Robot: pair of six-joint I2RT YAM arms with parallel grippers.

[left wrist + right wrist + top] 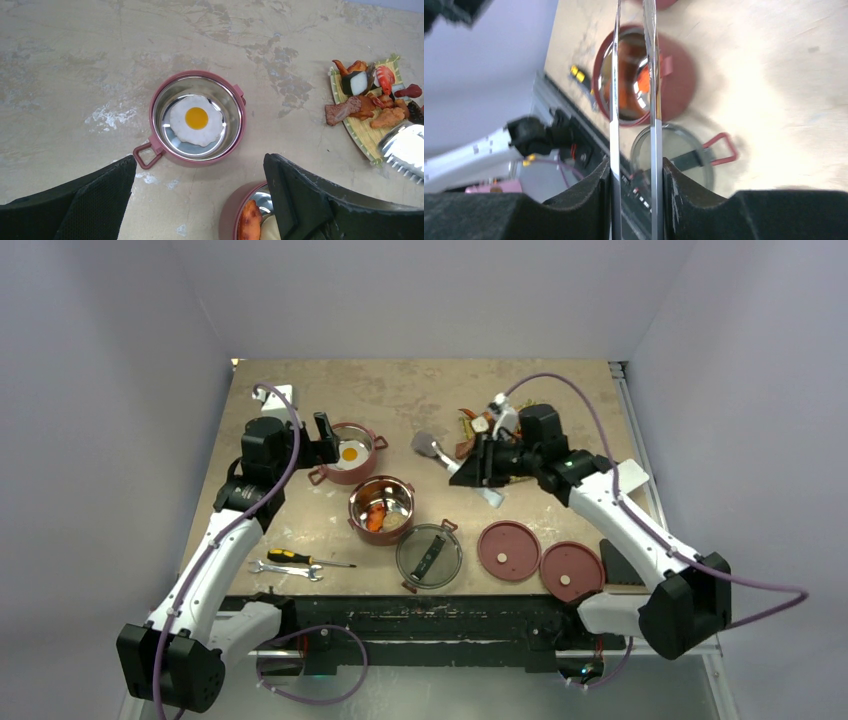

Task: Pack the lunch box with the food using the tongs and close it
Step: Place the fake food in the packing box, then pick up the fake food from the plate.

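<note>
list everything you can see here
table: 1, beige, under all
egg bowl: 1, dusty red, left-centre
fried egg: 1, white and yellow, in egg bowl
second bowl: 1, dusty red, centre, orange pieces inside
top lid: 1, dark see-through, near centre
disc lids: 2, red, near right
mat: 1, yellow, far right-centre
loose food: several, brown, red, orange, on mat
tongs: 1, silver, in right claw
screwdriver: 1, black and yellow, near left
wrench: 1, silver, beside screwdriver
left claw: 1, black, open beside egg bowl
right claw: 1, black, shut on tongs
</note>
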